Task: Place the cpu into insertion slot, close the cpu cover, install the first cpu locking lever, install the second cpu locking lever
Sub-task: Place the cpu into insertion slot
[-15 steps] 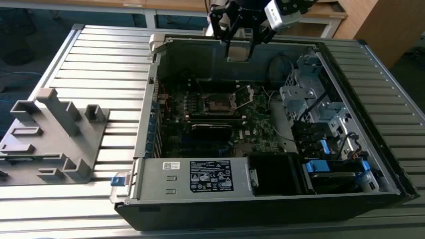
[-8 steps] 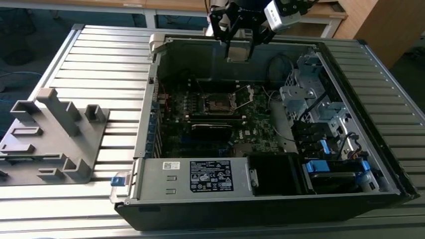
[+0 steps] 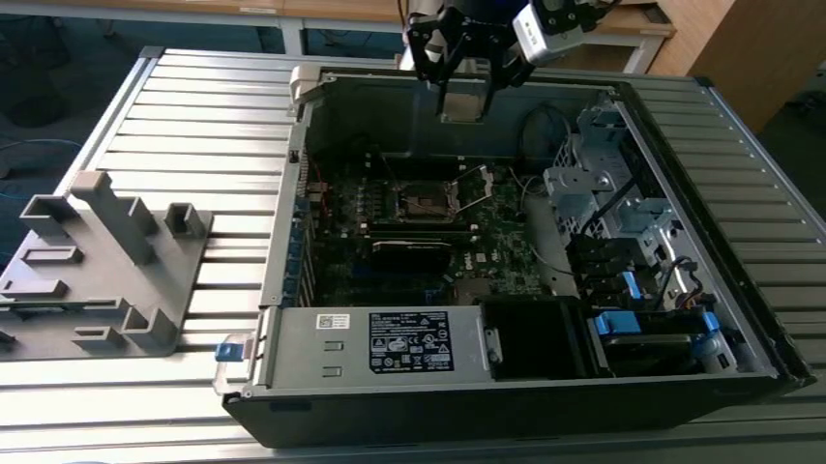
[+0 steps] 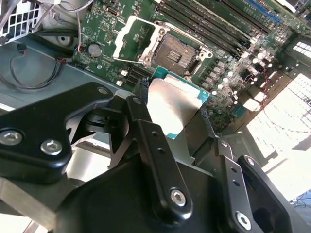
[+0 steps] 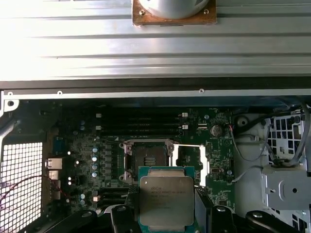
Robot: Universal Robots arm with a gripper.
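Firmly shut on the cpu [image 5: 166, 201], the gripper's [image 3: 465, 97] jaws pinch two opposite edges, chip level with its metal top up, high above the board. The slot [image 5: 147, 160] lies bare, seemingly past the chip's edge, not straight beneath it, with the cover [image 5: 203, 165] swung open alongside.

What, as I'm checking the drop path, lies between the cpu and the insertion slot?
Nothing: in both wrist views the stretch from cpu to insertion slot is bare.
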